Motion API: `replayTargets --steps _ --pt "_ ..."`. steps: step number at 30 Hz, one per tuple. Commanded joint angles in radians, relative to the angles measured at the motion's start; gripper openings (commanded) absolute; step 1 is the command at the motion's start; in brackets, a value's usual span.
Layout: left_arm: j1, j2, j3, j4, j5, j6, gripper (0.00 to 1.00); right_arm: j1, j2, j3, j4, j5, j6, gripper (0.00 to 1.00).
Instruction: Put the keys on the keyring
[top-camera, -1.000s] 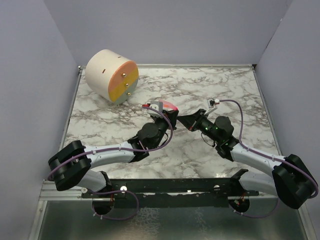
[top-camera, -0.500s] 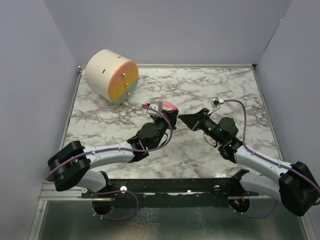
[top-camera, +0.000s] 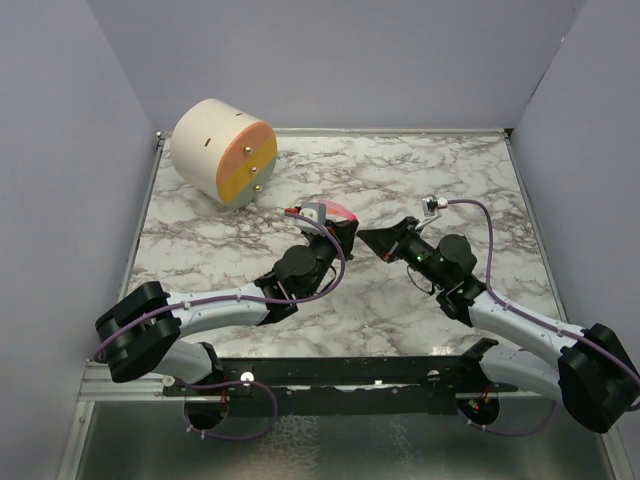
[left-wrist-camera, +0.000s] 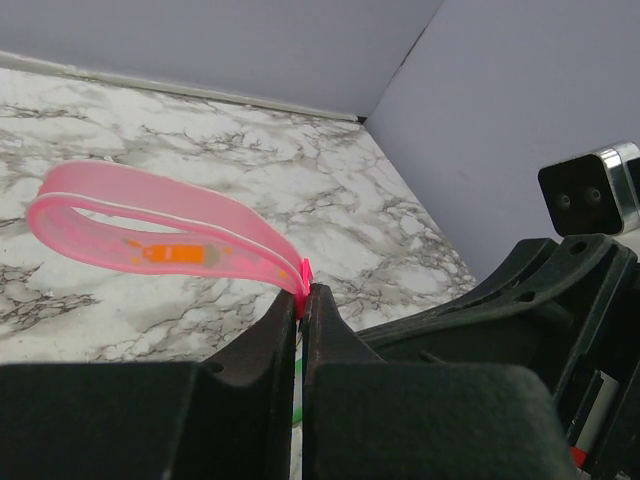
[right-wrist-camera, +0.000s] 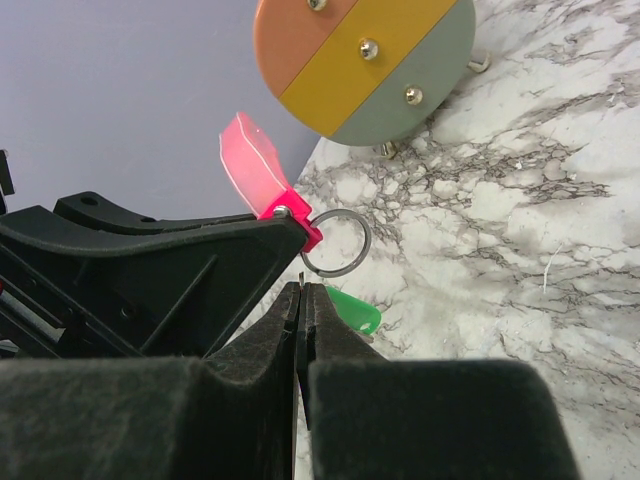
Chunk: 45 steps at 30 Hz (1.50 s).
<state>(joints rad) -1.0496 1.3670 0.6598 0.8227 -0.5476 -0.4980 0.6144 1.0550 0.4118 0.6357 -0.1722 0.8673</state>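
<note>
My left gripper (top-camera: 348, 228) (left-wrist-camera: 304, 292) is shut on the clip end of a pink loop strap (left-wrist-camera: 180, 205) (right-wrist-camera: 255, 165), held above the table. A metal keyring (right-wrist-camera: 369, 243) hangs from that clip. My right gripper (top-camera: 365, 238) (right-wrist-camera: 302, 288) is shut just below the ring, and a thin metal tip pokes out between its fingertips. A small green key (right-wrist-camera: 352, 310) shows beside the right finger, partly hidden. It is held up above the table. No separate pink-red key shows.
A big cream cylinder (top-camera: 222, 150) with an orange, yellow and grey face (right-wrist-camera: 365, 60) lies at the far left of the marble table (top-camera: 450, 170). Grey walls close in the left, back and right sides.
My right gripper rose a little, then stayed still. The left arm has not moved.
</note>
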Motion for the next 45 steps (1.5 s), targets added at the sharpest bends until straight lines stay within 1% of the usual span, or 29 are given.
replayTargets --steps 1,45 --pt "-0.008 -0.009 0.018 0.029 0.030 0.010 0.00 0.005 0.006 -0.002 0.003 0.022 -0.006 0.01" --pt "-0.013 -0.017 0.017 0.030 0.041 0.010 0.00 0.004 0.006 -0.005 0.001 0.037 -0.005 0.01"
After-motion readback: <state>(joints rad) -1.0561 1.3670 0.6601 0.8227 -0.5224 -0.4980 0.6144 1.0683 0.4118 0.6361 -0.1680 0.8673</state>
